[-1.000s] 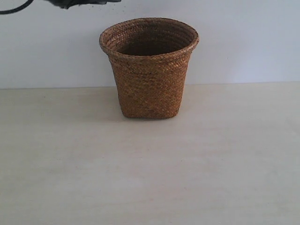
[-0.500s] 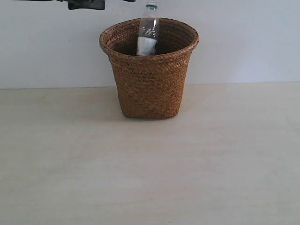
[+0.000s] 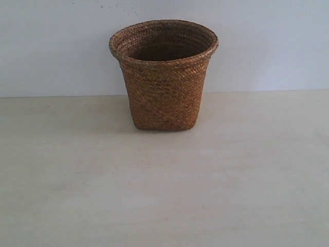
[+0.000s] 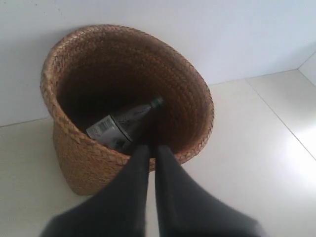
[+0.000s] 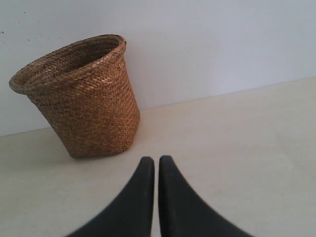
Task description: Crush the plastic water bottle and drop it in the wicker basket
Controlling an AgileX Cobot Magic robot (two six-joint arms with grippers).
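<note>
1. Pale wall (image 3: 267, 46) and a light surface (image 3: 164, 195) fill the exterior view. The wicker basket (image 3: 163, 77) stands upright near the wall, and its woven side hides whatever lies inside. Neither of my hands shows from here.
2. Left wrist view: my left hand (image 4: 152, 148) has its fingers pressed together, pinching nothing, and hovers at the basket's near rim. Just beyond the fingertips, down inside, the plastic water bottle (image 4: 121, 126) lies slanted against the inner weave with its cap end pointing away from me. I judge the drop done. I cannot tell how crushed the bottle is.
3. Right wrist view: my right hand (image 5: 152, 160) is likewise pressed together and empty, held over bare surface. The basket sits ahead and off to one side, well apart from the hand. I judge it is held there to leave the mouth unobstructed.
</note>
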